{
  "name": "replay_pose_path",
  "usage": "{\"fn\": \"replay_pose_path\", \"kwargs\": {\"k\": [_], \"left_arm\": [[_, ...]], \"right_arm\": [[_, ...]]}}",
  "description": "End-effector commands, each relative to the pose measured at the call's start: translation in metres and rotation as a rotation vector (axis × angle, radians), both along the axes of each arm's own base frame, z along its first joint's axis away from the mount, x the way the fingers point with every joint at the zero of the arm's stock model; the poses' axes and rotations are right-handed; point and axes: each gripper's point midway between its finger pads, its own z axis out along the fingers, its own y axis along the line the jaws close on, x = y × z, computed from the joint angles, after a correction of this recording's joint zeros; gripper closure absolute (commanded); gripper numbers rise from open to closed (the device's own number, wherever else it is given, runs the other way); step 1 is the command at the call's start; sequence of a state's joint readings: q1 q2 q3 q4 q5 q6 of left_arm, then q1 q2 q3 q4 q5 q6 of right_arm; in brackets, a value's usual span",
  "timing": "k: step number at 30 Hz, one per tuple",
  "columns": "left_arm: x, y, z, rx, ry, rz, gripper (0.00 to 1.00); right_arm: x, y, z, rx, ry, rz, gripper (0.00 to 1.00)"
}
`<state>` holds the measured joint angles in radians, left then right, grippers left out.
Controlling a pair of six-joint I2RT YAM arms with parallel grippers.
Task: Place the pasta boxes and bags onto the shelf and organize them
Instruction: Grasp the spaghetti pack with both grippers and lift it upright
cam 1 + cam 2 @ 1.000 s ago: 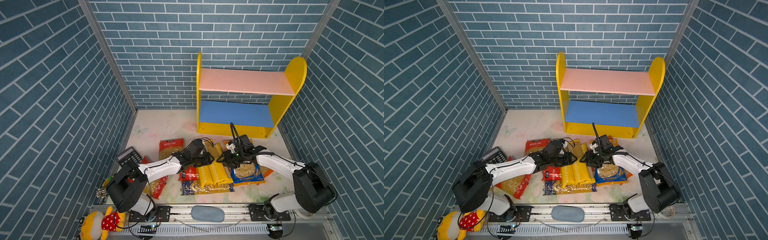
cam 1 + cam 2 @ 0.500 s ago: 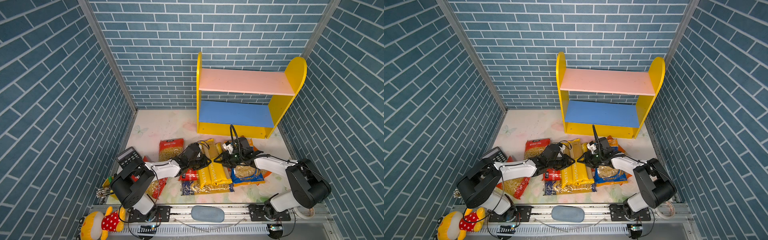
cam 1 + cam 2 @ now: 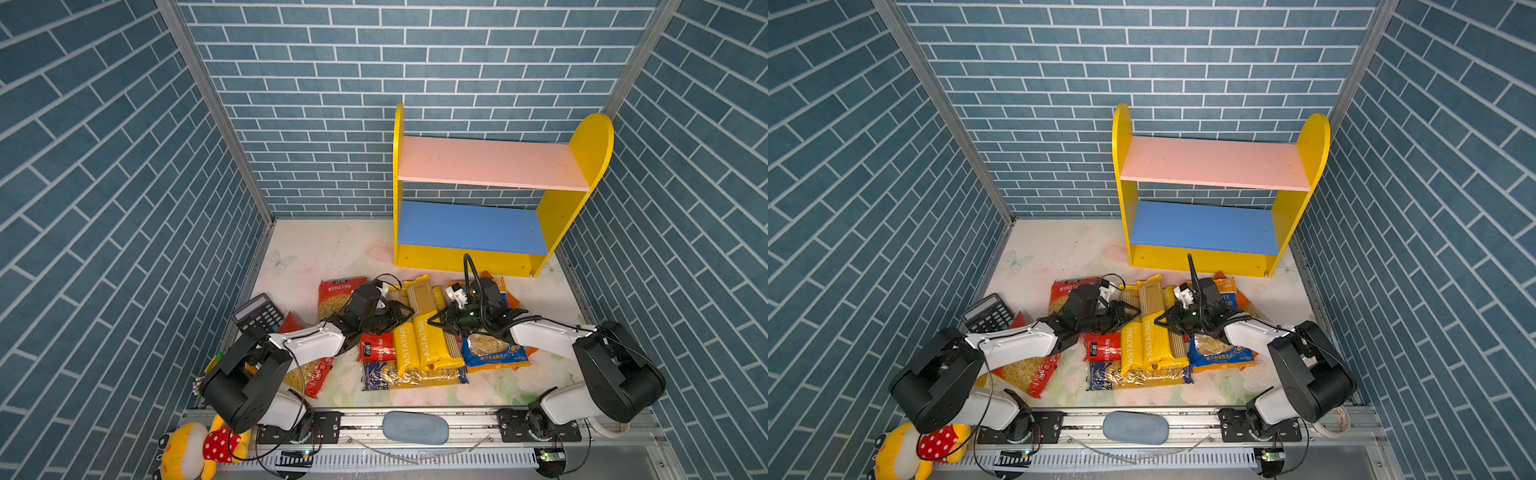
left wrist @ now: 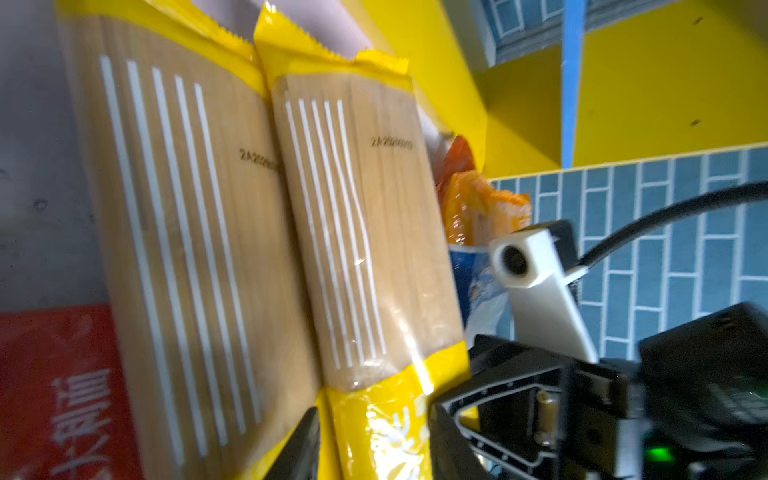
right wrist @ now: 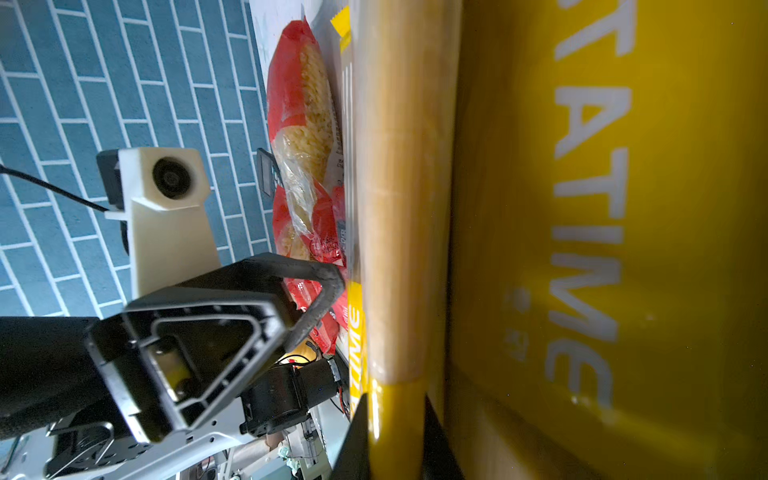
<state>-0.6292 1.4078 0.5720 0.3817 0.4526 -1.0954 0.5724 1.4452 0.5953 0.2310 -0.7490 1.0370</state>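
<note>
right wrist view has the right gripper (image 5: 395, 444) pinched on the long edge of a pastatime pack (image 5: 401, 187), which lies flat short of the shelf (image 3: 469, 226) with its long axis pointing toward it. left gripper (image 3: 402, 318) faces the same pack from the opposite side, jaws apart, so the right arm looks better placed to lift.

Three long yellow-tan PASTATIME packs (image 3: 426, 349) lie flat, side by side. Red, blue and orange bags (image 3: 494, 353) touch them. Shelf (image 3: 490, 164) stands upright at one o'clock from the pile.
</note>
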Motion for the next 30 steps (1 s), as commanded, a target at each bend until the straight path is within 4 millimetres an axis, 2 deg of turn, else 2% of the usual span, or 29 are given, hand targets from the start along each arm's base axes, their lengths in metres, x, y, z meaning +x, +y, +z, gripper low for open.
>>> {"fn": "replay_pose_path", "kwargs": {"k": [1, 4, 7, 11, 14, 18, 24, 29, 30], "left_arm": [[0.007, 0.011, 0.036, -0.070, -0.097, 0.004, 0.49], [0.014, 0.029, 0.058, -0.075, -0.157, 0.043, 0.35], [0.018, 0.038, 0.080, -0.098, -0.223, 0.068, 0.19], [0.026, 0.035, 0.109, -0.131, -0.310, 0.068, 0.13], [0.032, 0.026, 0.127, -0.186, -0.342, 0.050, 0.11], [0.034, 0.013, 0.143, -0.238, -0.378, 0.014, 0.12], [0.036, -0.002, 0.147, -0.285, -0.396, -0.007, 0.21], [0.037, -0.009, 0.156, -0.324, -0.428, -0.038, 0.42], [0.039, -0.010, 0.166, -0.337, -0.449, -0.039, 0.46]], "right_arm": [[0.006, 0.014, 0.064, 0.161, -0.191, 0.026, 0.93], [0.007, 0.015, 0.097, 0.224, -0.284, 0.018, 0.94], [0.008, 0.016, 0.130, 0.293, -0.368, 0.012, 0.95], [0.007, 0.021, 0.174, 0.373, -0.458, 0.021, 0.95], [0.004, 0.027, 0.197, 0.409, -0.499, 0.035, 0.95], [0.000, 0.033, 0.210, 0.431, -0.520, 0.052, 0.95], [-0.009, 0.040, 0.224, 0.466, -0.539, 0.079, 0.95], [-0.007, 0.041, 0.223, 0.480, -0.522, 0.074, 0.95], [-0.007, 0.042, 0.223, 0.484, -0.518, 0.074, 0.94]]}}
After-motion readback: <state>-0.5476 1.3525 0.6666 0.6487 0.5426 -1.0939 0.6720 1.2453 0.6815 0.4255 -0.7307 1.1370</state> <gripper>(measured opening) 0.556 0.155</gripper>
